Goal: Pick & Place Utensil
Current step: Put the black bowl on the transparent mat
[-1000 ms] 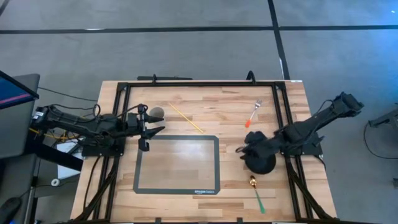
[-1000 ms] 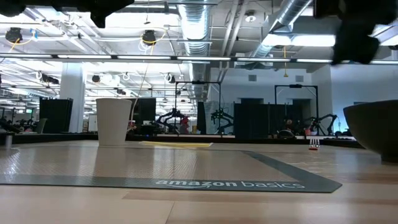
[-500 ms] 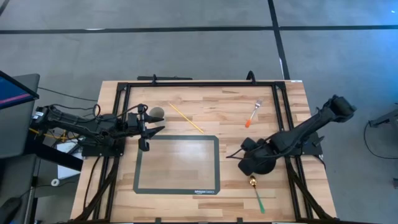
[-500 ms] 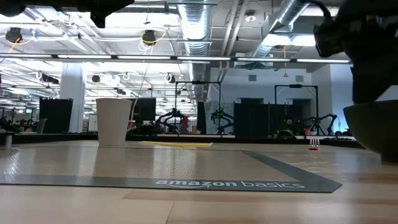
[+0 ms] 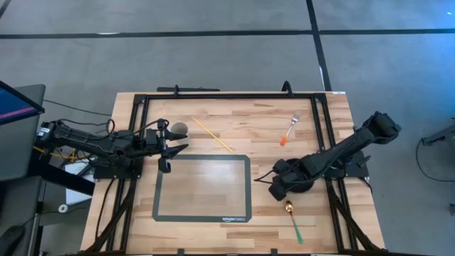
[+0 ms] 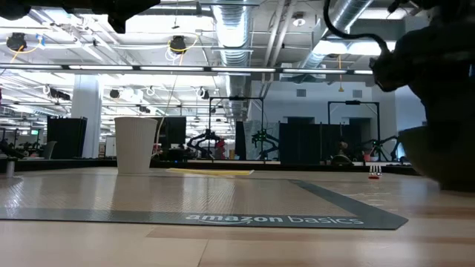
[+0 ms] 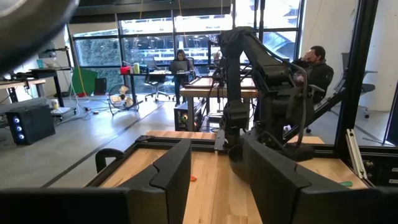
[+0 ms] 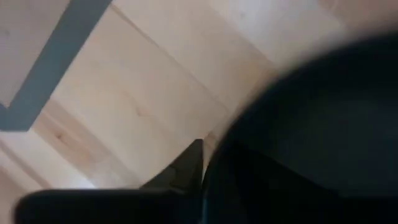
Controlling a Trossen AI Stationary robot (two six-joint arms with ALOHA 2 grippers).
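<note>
Fork (image 5: 289, 129) w/ orange handle lies on the wood toward the far right of the table (image 5: 234, 213), well apart from both arms. Spoon (image 5: 293, 219), gold bowl + green handle, lies near the front edge on the right, just in front of the black bowl (image 5: 302, 186). Yellow chopsticks (image 5: 213, 134) lie slanted on the far side, just beyond the grey-bordered mat (image 5: 203, 188).

Right gripper (image 5: 274, 190) is down low at the bowl's rim, on the side facing the mat; wrist view shows one dark finger (image 8: 186, 167) outside the bowl wall w/ the rim right against it. Can't tell if it's actually clamped on the rim or not, too dark and close.

Left gripper (image 5: 170, 153) hovers by the mat's far left corner, fingers (image 7: 169, 168) spread apart, nothing in them. White cup (image 6: 136, 144) stands upright just beyond it.

Ppl sitting at desks in the room behind, seen from left wrist view
</note>
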